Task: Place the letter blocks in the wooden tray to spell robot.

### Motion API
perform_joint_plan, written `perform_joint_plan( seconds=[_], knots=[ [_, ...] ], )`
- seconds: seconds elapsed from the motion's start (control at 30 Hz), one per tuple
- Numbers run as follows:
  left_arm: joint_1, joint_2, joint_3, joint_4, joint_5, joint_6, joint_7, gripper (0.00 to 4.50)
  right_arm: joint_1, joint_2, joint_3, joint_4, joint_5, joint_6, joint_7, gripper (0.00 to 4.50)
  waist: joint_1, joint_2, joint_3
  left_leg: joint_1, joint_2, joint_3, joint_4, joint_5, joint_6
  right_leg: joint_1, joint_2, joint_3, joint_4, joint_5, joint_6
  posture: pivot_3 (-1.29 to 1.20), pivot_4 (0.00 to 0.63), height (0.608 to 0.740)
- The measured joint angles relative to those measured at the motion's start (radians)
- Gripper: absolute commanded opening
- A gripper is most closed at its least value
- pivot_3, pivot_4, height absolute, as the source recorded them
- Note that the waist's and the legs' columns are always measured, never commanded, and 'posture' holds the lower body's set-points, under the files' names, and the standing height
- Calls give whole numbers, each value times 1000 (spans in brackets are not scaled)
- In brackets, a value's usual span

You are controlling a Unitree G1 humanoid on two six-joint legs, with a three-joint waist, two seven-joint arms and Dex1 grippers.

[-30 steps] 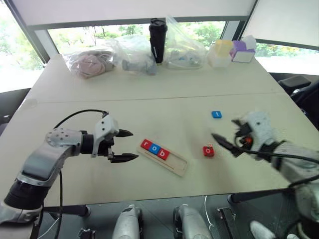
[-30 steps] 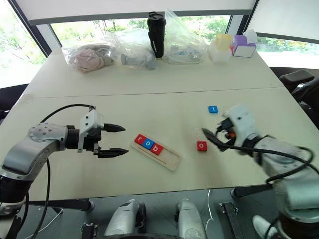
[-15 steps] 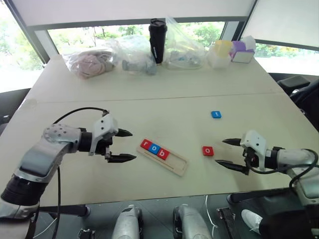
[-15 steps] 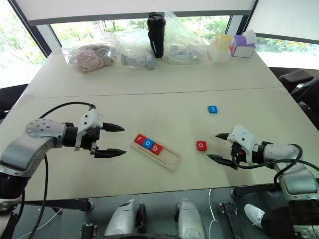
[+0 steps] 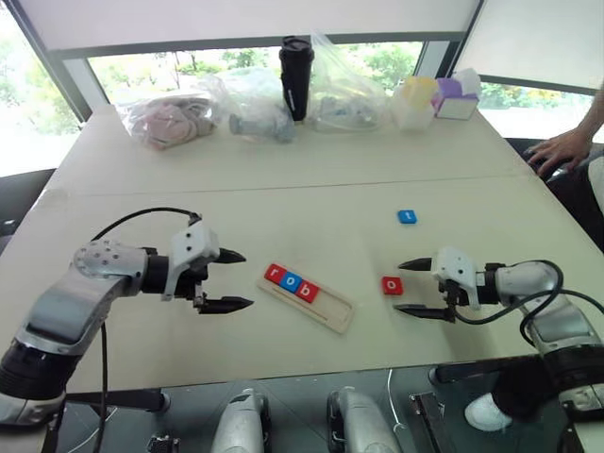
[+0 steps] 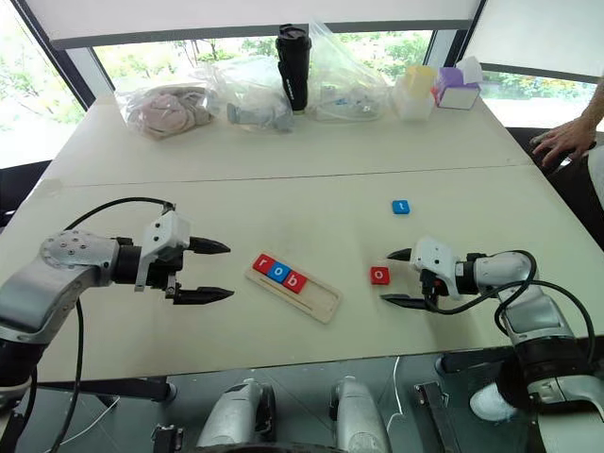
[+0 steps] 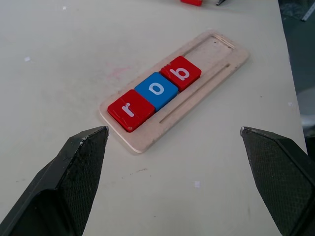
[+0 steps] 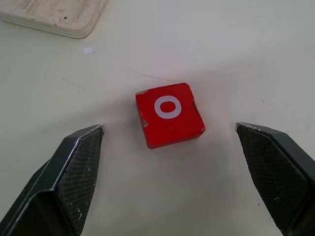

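Your right pincer (image 5: 409,287) sits low over the desk (image 5: 311,179) with its fingers spread wide and empty, pointed at the red o block (image 5: 393,285), which lies flat and face up just in front of the fingertips, touching neither; the wide spread looks meant to leave room on both sides of the tile before you close in. The tray (image 5: 332,309) lies at an angle near the middle of the desk, with r (image 5: 276,275), o (image 5: 292,281) and b (image 5: 308,291) already seated edge to edge at its left end, so the two free slots at the right end face the arm that has to fill them. The blue t block (image 5: 407,217) waits farther back on the desk, well apart from both the tray and the red o, and by the spelling it goes in last. Your left pincer (image 5: 228,280) hovers beside the tray's filled end, also wide and holding nothing, probably parked there to steady the tray if it slides. A person's hand (image 5: 557,151) rests at the far right edge, clear of the work.
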Motion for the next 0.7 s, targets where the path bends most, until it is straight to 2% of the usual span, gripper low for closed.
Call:
perform_joint_plan(
  seconds=[0.07,0.2,0.4,0.5,0.6,0.7],
  knots=[
    [3,0,1,-1,0,1,4,4500,-24,2,16,37,-12,-42,8,3133,1,0,0,2,0,0,0,0,0,2,0,0,0,0,0,0,150,740],
    [8,1,1,-1,0,14,8,4500,-60,7,41,93,-21,-93,28,1202,1,0,0,4,0,0,1,0,0,4,0,0,0,1,-1,0,150,740],
    [8,1,1,-1,0,15,10,4500,-67,7,42,98,-21,-89,35,1185,2,0,0,4,0,0,1,0,-1,4,0,0,0,1,-1,0,150,740],
    [15,1,1,-6,0,15,10,4500,-15,-8,17,-1,-5,9,1,1185,4,0,0,4,1,0,1,0,-1,3,-1,0,0,1,-1,0,150,740],
    [26,2,1,-7,0,14,9,4500,65,-37,-31,-186,37,175,-51,1185,7,1,0,0,1,0,1,0,-1,1,-1,0,0,1,-1,0,150,740],
    [15,-2,-4,7,2,11,5,4500,157,-36,-105,-495,143,432,-161,1185,8,1,0,-1,1,-1,1,0,-1,-1,0,0,1,1,-1,0,150,740]
  ],
)
